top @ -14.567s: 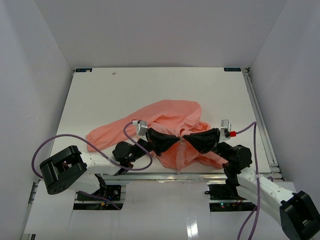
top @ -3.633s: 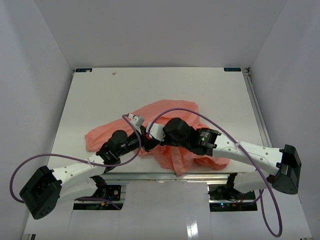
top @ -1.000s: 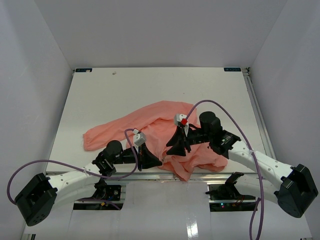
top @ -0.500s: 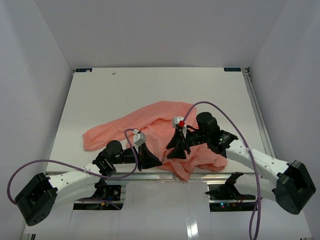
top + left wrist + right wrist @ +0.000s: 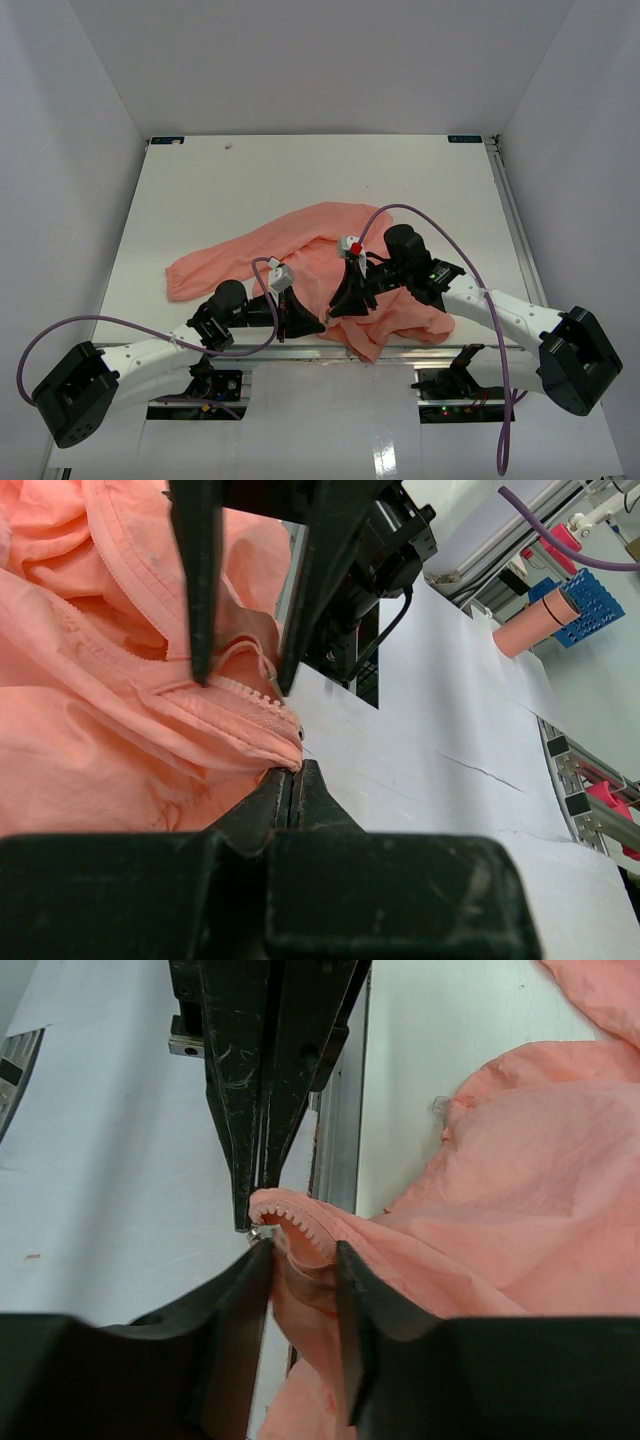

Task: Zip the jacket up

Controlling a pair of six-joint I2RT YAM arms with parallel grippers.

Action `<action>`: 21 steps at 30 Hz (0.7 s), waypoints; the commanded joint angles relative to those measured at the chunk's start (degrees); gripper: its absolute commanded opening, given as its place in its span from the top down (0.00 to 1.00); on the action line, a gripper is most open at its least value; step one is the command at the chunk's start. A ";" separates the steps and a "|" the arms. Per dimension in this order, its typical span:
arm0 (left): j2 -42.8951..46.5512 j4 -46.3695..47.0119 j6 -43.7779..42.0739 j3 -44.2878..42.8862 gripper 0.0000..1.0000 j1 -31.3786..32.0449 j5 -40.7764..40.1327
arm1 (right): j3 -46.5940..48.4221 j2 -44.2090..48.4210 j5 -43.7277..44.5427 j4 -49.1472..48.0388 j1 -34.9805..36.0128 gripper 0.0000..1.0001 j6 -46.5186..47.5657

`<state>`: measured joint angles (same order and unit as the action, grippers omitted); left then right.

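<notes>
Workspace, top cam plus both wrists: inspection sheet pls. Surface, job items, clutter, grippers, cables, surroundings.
Surface: white table; one small dark speck far left.
Job's things: jacket crumpled at the near edge, partly hanging over it; zipper teeth exposed, not joined.
Clutter: nothing seen.
Grippers: left gripper shut on the jacket's hem by the zipper end; right gripper straddles the same zipper edge, jaws apart, pinch unclear.
Cables: purple cables loop off both arms; the right one arches over the jacket, no snag seen.
Surroundings: white walls; rail on the right; blue rack and pink roll off the table.
</notes>
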<state>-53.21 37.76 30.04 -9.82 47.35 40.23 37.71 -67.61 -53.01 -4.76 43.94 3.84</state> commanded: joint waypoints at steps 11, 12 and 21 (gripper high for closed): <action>0.21 -0.71 0.18 -0.46 1.00 -0.49 0.91 | 0.88 1.97 0.89 -4.64 0.27 0.92 -2.05; 0.28 -0.82 0.19 -0.46 1.00 -0.51 0.97 | 0.61 2.56 1.98 -4.86 0.27 0.91 -2.27; 0.71 -0.64 0.54 -0.34 1.00 -0.60 0.85 | 1.37 1.77 0.67 -5.90 0.27 0.83 -3.40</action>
<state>-53.17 37.01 30.34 -9.82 46.92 40.04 37.70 -65.64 -51.57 -7.87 44.05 1.37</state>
